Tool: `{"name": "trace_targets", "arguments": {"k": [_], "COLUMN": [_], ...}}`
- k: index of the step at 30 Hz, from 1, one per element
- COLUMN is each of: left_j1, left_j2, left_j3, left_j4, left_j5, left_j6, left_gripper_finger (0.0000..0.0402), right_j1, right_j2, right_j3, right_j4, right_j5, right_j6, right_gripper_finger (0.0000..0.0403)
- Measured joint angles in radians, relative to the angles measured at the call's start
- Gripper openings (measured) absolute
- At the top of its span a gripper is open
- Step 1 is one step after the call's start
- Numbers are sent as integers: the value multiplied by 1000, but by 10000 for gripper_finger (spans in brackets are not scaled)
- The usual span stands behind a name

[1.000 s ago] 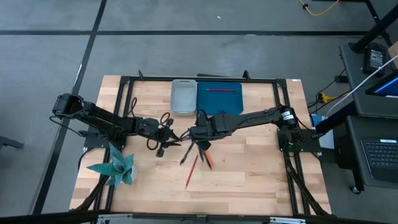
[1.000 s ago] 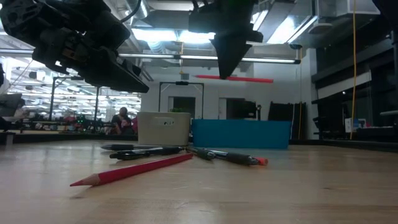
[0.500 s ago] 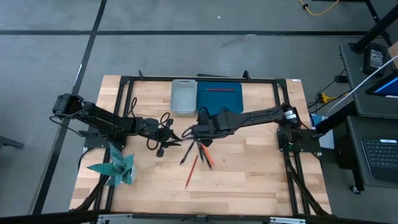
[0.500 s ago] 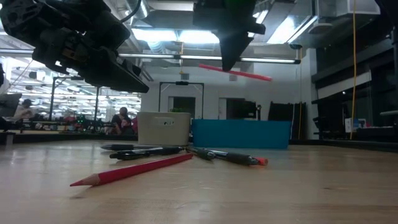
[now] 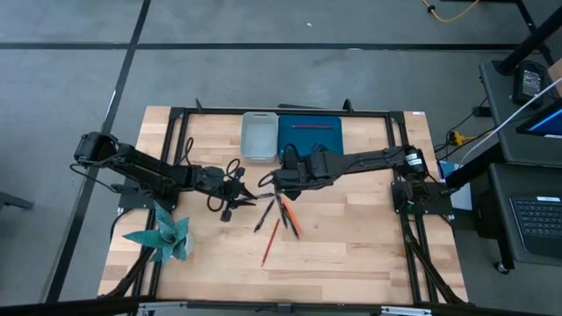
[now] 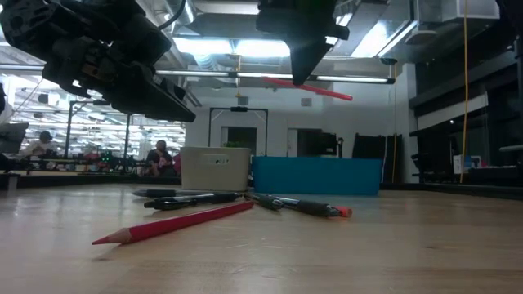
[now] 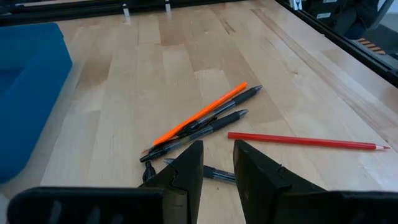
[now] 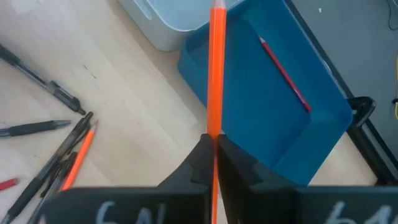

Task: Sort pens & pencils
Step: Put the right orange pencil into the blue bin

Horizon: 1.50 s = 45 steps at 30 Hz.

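Sticking out past the right gripper's (image 8: pixel 213 149) pinching jaws, an orange pencil (image 8: pixel 217 68)

I'm holding my right gripper (image 8: pixel 212 163) above the table's middle, its fingers pinching tight, the arm reaching in from the right. My left gripper (image 7: pixel 217 163) is hovering low just left of centre, fingers parted.

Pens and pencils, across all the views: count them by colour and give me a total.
Red pencils: 2, one on the table, one in the blue bin
Orange pencils: 2, one held by the right gripper
Dark pens: 4, as far as shows
Total: 8
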<state>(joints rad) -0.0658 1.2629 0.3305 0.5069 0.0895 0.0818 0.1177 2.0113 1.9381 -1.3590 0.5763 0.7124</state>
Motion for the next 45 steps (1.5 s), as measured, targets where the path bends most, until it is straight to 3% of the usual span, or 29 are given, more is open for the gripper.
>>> {"name": "trace_targets", "arguments": {"k": [22, 33, 39, 45], "left_j1": [0, 0, 0, 0], "left_j2": [0, 0, 0, 0], "left_j3": [0, 0, 0, 0], "left_j4": [-1, -1, -1, -1], "left_j5": [0, 0, 0, 0], "left_j6": [0, 3, 5, 8], "left_gripper_finger": [82, 82, 82, 82], "right_j1": [-90, -228, -301, -293], "right_j2": [-101, -110, -110, -110], "right_j3": [-1, -1, -1, -1], "right_j4": [10, 51, 85, 85], "right_j5": [54, 51, -16, -36], "right_j6": [-65, -175, -217, -208], "right_gripper_finger": [6, 7, 8, 8]}}
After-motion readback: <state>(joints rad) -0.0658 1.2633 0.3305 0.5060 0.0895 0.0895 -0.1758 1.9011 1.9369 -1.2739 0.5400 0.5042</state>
